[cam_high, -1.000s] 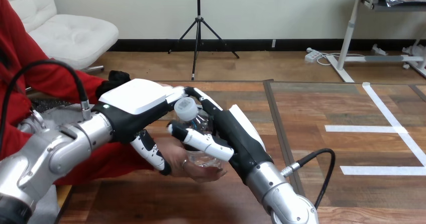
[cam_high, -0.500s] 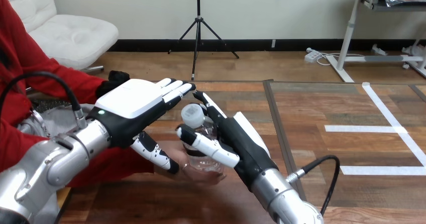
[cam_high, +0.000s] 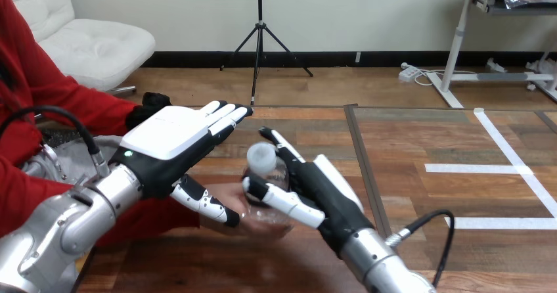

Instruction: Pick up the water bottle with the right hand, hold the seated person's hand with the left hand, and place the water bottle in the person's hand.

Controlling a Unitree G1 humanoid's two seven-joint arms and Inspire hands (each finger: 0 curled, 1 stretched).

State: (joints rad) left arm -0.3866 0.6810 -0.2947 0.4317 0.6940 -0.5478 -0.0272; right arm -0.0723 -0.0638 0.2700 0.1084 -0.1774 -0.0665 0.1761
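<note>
A clear water bottle (cam_high: pixel 264 186) with a white cap stands upright in the person's hand (cam_high: pixel 229 192), which lies palm up low over the table. My right hand (cam_high: pixel 323 189) is beside the bottle on its right. Its fingers (cam_high: pixel 281 147) stretch out straight behind the bottle, and its thumb lies across the front. My left hand (cam_high: pixel 172 135) hovers open over the person's hand and red sleeve, fingers straight and thumb (cam_high: pixel 207 203) pointing down beside the person's palm. I cannot tell whether that thumb touches the palm.
The wooden table (cam_high: pixel 407 142) runs out to the right, with a dark seam down its middle and white tape lines (cam_high: pixel 519 168) at the far right. The person's red sleeve (cam_high: pixel 141 217) fills the left side.
My left hand's fingers have straightened and lifted off the bottle cap. My right hand's fingers have uncurled from the bottle and drawn slightly back to the right. The bottle stays in the person's hand.
</note>
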